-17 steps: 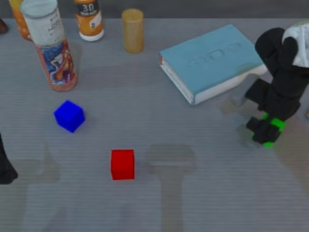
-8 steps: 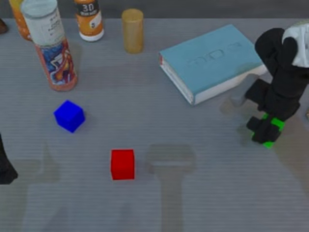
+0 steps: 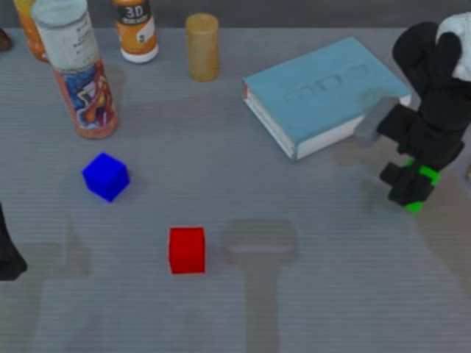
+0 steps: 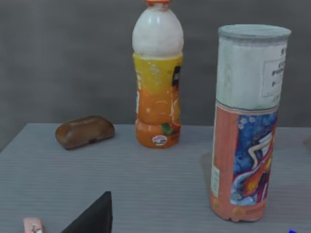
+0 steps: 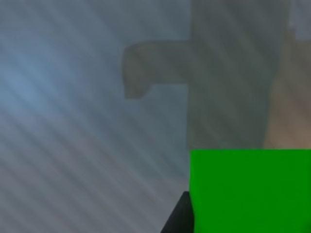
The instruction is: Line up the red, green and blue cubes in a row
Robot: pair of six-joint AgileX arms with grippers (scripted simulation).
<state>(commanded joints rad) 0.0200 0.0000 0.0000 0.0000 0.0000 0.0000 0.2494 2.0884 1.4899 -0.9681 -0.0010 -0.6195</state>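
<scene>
Right hand grips the green cube above the worktop near the book; red cube and blue cube sit left; left hand parked, grip state unclear

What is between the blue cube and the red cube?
Nothing: in the top view only bare table lies between the blue cube and the red cube.

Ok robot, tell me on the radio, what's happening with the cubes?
Right gripper shut on small bright green cube, table's right side. Left arm parked at left edge. Matte red cube and deep blue cube apart, untouched. Light-blue book close by.
</scene>
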